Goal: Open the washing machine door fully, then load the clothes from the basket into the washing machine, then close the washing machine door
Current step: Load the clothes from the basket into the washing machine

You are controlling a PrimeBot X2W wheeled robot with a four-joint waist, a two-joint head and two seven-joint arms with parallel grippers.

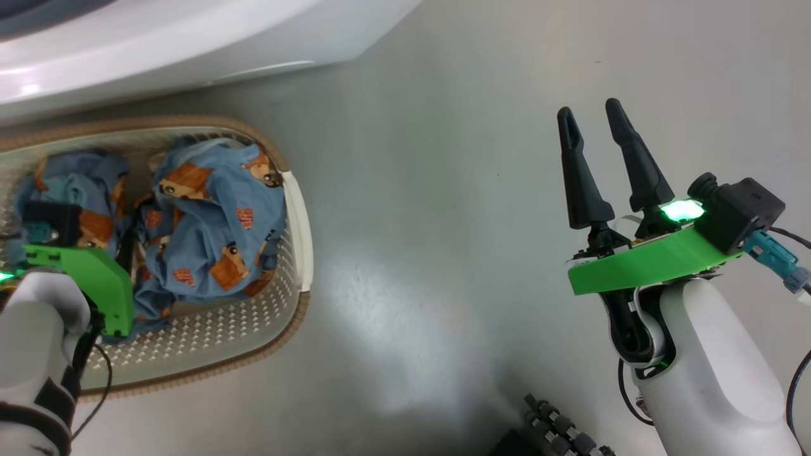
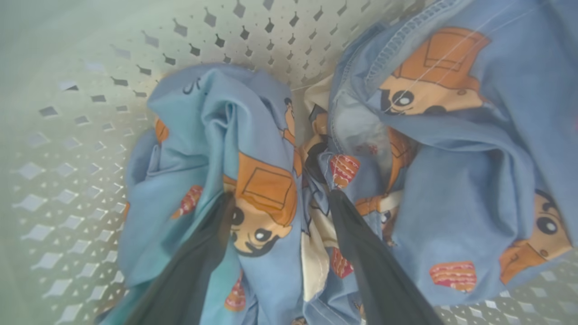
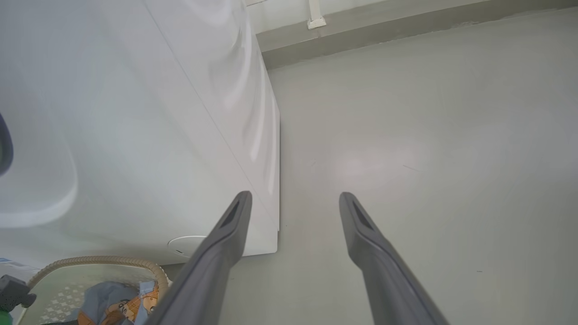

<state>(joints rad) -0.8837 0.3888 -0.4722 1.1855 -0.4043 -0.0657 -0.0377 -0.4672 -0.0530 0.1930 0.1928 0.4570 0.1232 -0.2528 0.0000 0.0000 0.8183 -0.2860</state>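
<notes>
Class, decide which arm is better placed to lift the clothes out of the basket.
Left arm: its jaws stand open inside the basket, just above the clothes. The right arm holds its open jaws over the floor.

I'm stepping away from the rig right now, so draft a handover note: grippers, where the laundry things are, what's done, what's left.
Left gripper: open, fingers just above the clothes in the basket, not closed on them.
Right gripper: open, empty, over the floor.
Basket sits at the foot of the washing machine.
Done: cannot tell whether the machine is open.
Left: grab clothes, load them, shut the machine.
</notes>
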